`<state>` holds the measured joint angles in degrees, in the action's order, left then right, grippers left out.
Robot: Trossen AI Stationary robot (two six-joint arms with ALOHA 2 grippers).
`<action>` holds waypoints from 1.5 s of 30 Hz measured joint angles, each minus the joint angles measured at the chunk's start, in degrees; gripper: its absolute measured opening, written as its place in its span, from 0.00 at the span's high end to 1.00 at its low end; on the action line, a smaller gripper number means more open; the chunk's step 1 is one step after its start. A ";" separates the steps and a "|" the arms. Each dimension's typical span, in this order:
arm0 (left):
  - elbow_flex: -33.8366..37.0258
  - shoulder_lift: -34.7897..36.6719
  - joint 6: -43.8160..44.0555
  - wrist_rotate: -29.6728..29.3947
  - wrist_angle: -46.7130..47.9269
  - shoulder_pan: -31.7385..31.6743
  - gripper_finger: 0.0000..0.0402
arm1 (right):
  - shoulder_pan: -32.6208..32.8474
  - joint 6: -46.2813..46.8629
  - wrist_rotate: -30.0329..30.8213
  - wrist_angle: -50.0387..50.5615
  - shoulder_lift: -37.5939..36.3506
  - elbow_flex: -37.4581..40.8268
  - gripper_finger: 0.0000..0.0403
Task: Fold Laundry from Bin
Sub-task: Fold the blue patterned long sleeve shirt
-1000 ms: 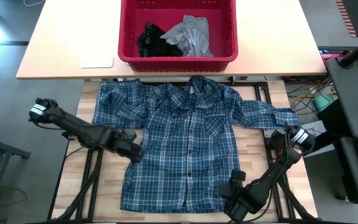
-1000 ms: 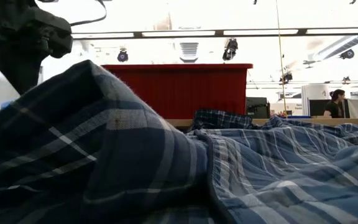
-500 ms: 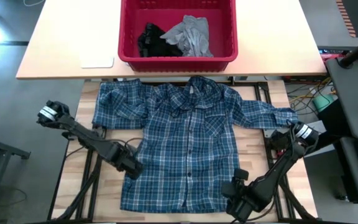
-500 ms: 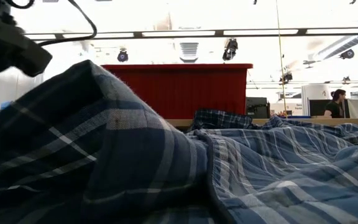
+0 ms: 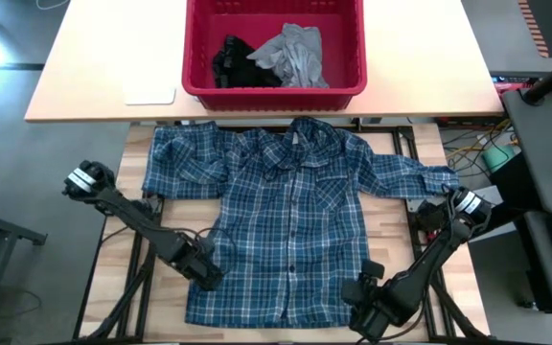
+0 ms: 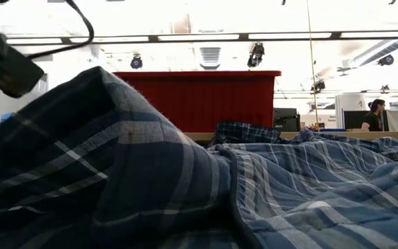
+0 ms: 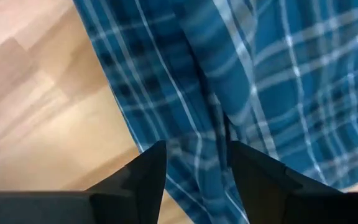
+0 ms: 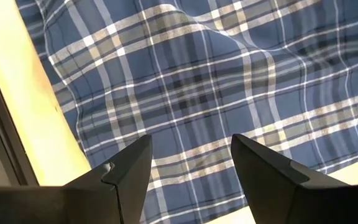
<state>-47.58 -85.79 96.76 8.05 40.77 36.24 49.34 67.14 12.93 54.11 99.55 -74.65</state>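
The blue-and-white plaid shirt (image 5: 290,220) lies spread flat on the table, front up, collar toward the red bin (image 5: 274,91). The bin holds the light grey T-shirt (image 5: 297,53) and the small black garment (image 5: 230,57). My left gripper (image 5: 204,273) is open at the shirt's left side edge, near the hem; in the left wrist view (image 7: 197,165) a raised fold of plaid cloth runs between its fingers. My right gripper (image 5: 362,286) is open over the shirt's near right hem corner, with plaid cloth (image 8: 191,93) beyond its fingers. My left gripper's open fingers (image 7: 151,171) stand on either side of a ridge at the shirt's left side edge (image 7: 213,134), coming from above; I cannot tell whether they touch it. My right gripper's open fingers (image 8: 132,168) are over the shirt's hem; I cannot tell whether they touch it.
A white flat object (image 5: 149,94) lies on the far table left of the bin. Bare wood shows left of the shirt (image 5: 166,287) and right of it (image 5: 391,230). In the low view the shirt's folds (image 6: 116,159) fill the foreground in front of the bin (image 6: 197,100).
My left gripper has gone toward the table's near edge along the shirt's left side, from about mid-body to near the hem. My right gripper and the shirt have stayed where they were.
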 joint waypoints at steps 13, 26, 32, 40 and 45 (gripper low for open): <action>0.20 -3.83 0.08 -2.93 -1.79 1.47 0.60 | 0.00 0.43 0.11 0.06 -0.02 -0.02 0.47; -6.00 -2.39 -4.17 -4.60 2.19 2.41 1.00 | -0.15 -1.25 0.62 10.92 -1.99 -5.65 0.47; -9.39 7.28 -0.94 -10.41 10.82 4.11 1.00 | -0.15 -1.90 1.08 10.90 -3.90 -6.64 0.47; -14.19 16.10 11.04 -18.26 14.30 14.07 1.00 | 0.76 -2.69 2.50 8.75 -3.24 -6.60 0.47; -13.19 16.40 30.20 -15.98 19.89 25.57 1.00 | 1.40 -4.34 3.68 0.82 -2.07 -4.27 0.47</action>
<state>-60.77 -69.39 126.96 -7.92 60.65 61.81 50.75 62.80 16.60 54.93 97.48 -78.93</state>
